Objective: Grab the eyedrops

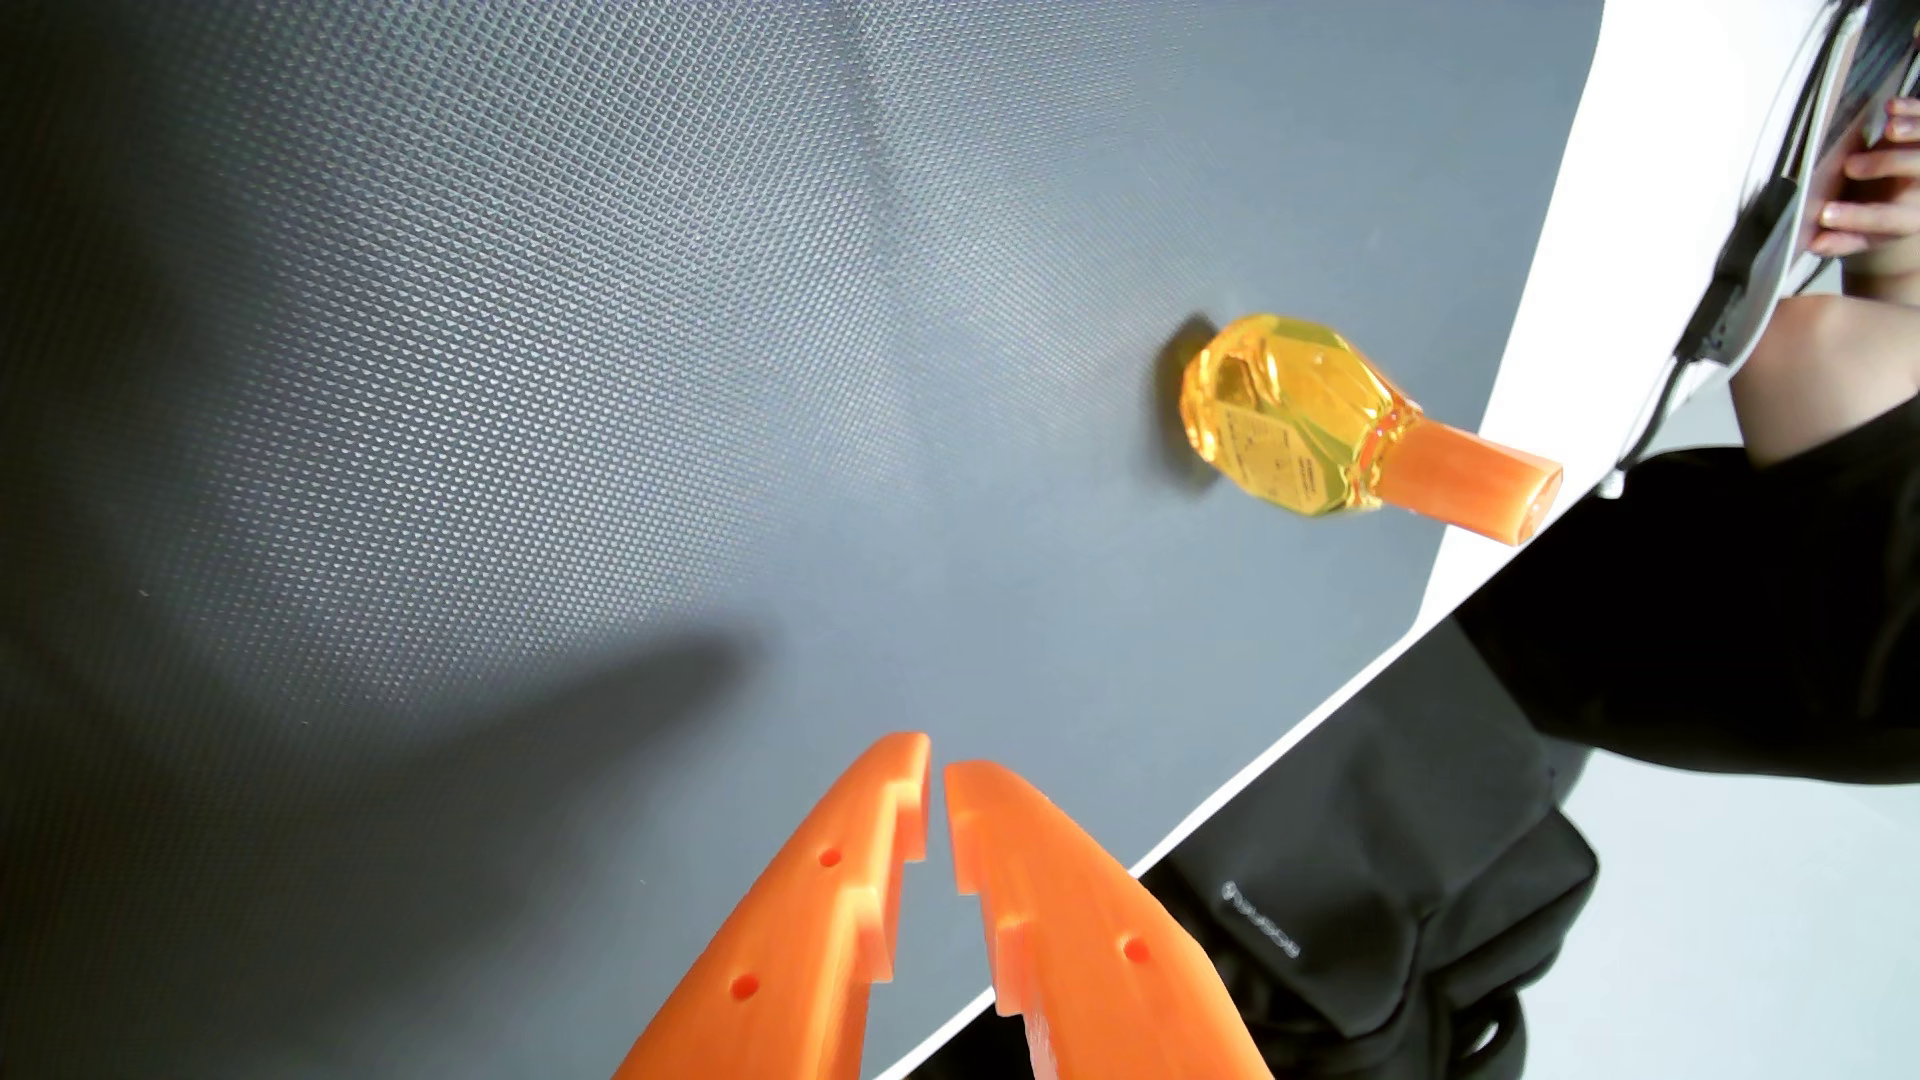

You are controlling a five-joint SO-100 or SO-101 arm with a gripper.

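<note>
1. In my wrist view the grey mat (pixel 623 363) runs wide and bare to the left and up from my claw, with open room there. Its right edge cuts diagonally from the top right down toward the bottom middle, with a thin white border (pixel 1538 312) along it.
2. Past that edge sit a black bag (pixel 1382 883) on a pale floor and a person in a black sleeve (pixel 1714 623), with a hand (pixel 1870 197) raised at the top right corner.
3. My claw (pixel 937 756) comes in from the bottom. Its two orange fingers are nearly together, a narrow slit between the tips, pinching nothing and touching nothing I can see.
4. The eyedrops bottle (pixel 1288 415) stands on the mat near the right edge, well apart from my claw, up and to the right of it, cap (pixel 1465 483) pointing toward the border.
5. The mat has a fine dotted weave. The bottle is clear, yellow and faceted, with a smooth orange cap. My fingers are matte plastic with stepped inner faces and small round holes.
</note>
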